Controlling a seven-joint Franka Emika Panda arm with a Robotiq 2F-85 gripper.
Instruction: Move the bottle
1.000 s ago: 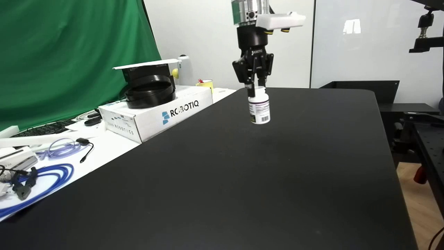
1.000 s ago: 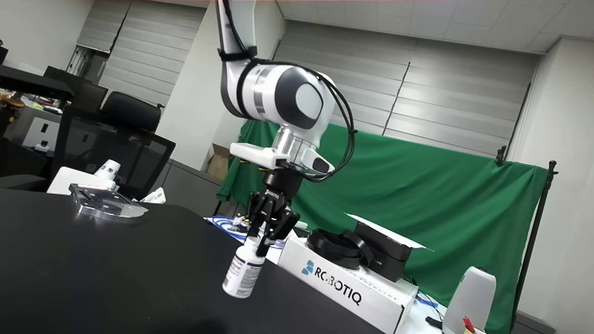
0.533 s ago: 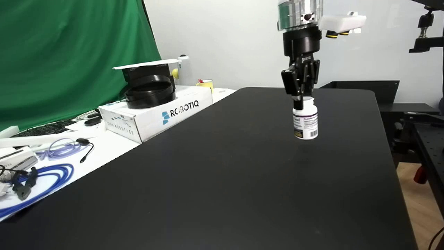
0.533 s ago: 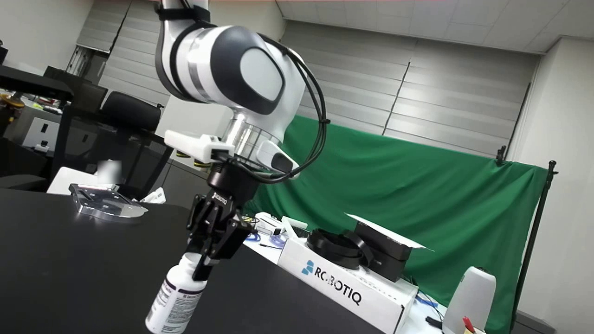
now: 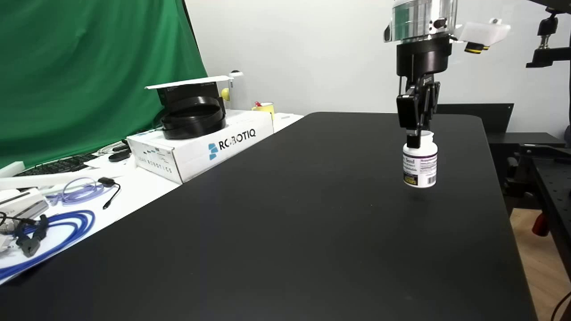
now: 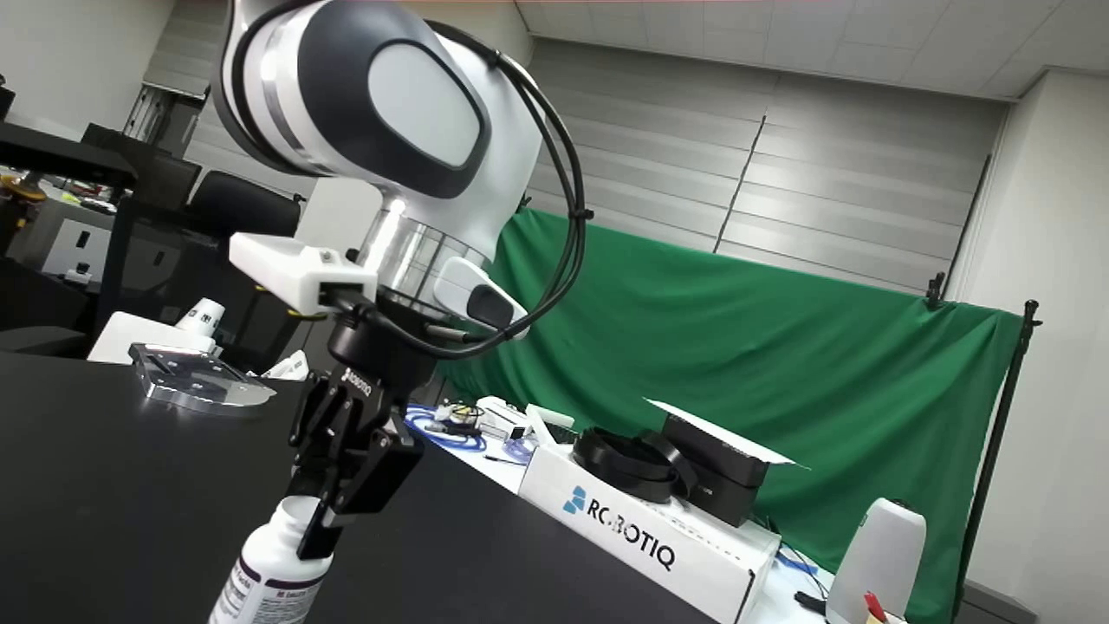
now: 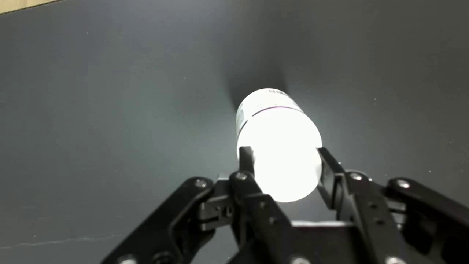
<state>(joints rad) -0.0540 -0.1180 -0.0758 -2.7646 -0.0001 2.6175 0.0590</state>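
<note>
Right of centre in an exterior view, the gripper (image 5: 420,135) has the bottle (image 5: 420,167) between its fingers (image 5: 413,141), over the table (image 5: 276,236); at left, the box (image 5: 205,147) lies before the curtain (image 5: 98,67).

Black bands (image 5: 192,129) and a black carton (image 6: 717,472) sat on a white cardboard box (image 5: 200,156) lettered ROBOTIQ, alongside the black desk (image 5: 267,249). Behind the box hung a green curtain (image 6: 780,329). Blue cable (image 5: 87,221) lay past one end of the box; near its opposite end stood a yellow cup (image 5: 266,108).
</note>
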